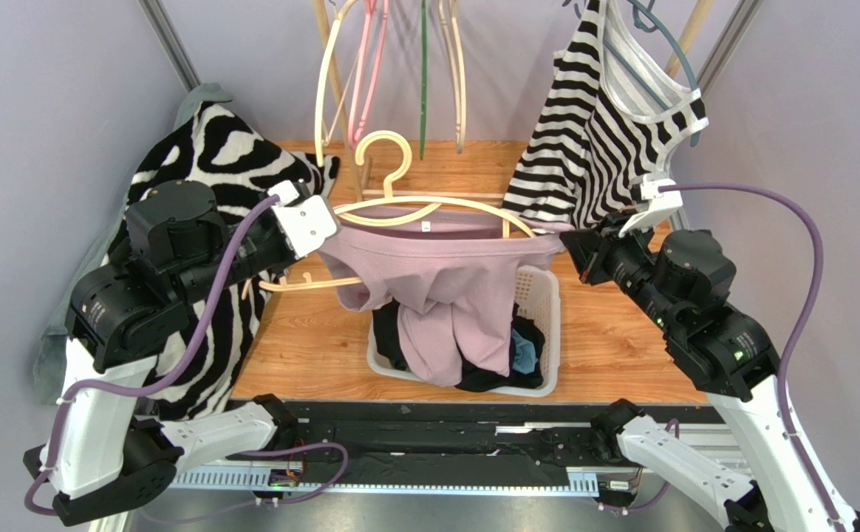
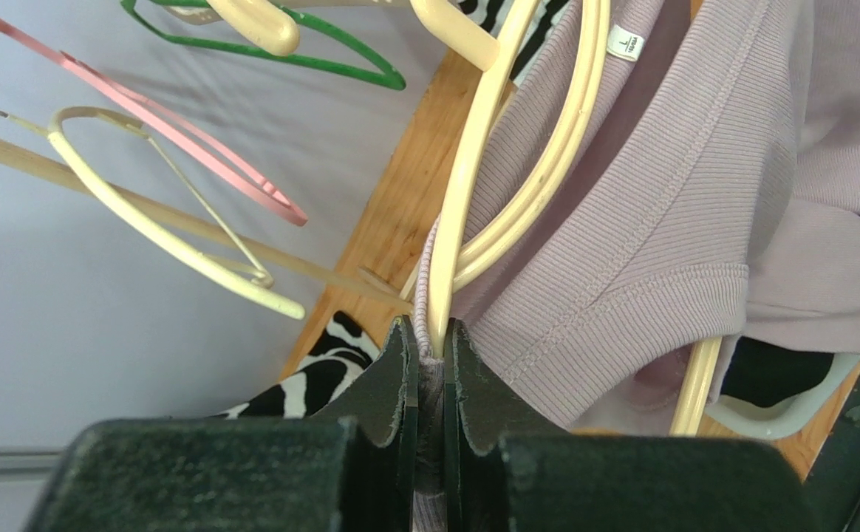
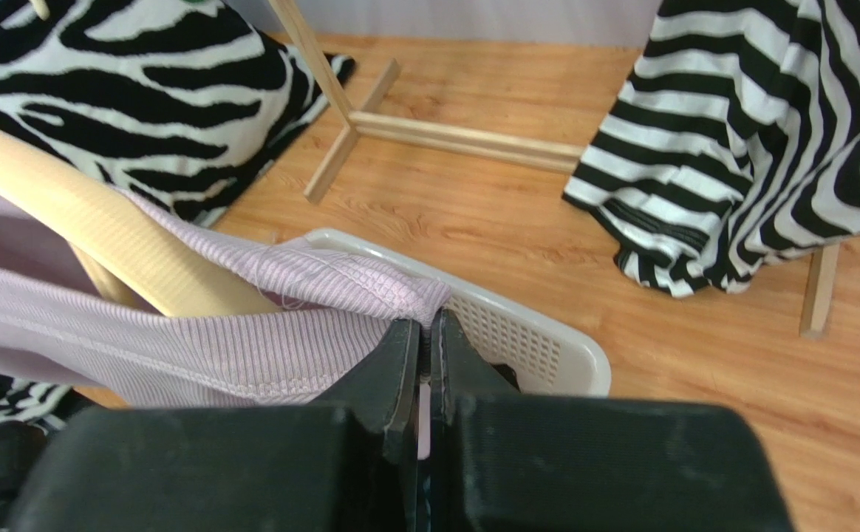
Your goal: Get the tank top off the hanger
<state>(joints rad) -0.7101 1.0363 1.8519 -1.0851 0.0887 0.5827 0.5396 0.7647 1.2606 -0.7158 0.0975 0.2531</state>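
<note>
A lilac ribbed tank top (image 1: 434, 277) hangs from a cream hanger (image 1: 385, 155) held above the basket in the middle of the top view. My left gripper (image 1: 329, 229) is shut on the hanger's left end (image 2: 479, 155), with a fold of the tank top (image 2: 645, 222) pinched between the jaws alongside the cream rod. My right gripper (image 1: 571, 238) is shut on the tank top's right edge (image 3: 323, 283), just past the hanger's right arm (image 3: 90, 233). The fabric is stretched between the two grippers and its lower part droops into the basket.
A white slotted basket (image 1: 543, 290) with dark and blue clothes stands under the tank top. A zebra-print cloth (image 1: 218, 144) drapes at the left. A black-and-white striped top (image 1: 601, 122) hangs at the right. Cream, pink and green hangers (image 1: 373, 67) hang on the wooden rack behind.
</note>
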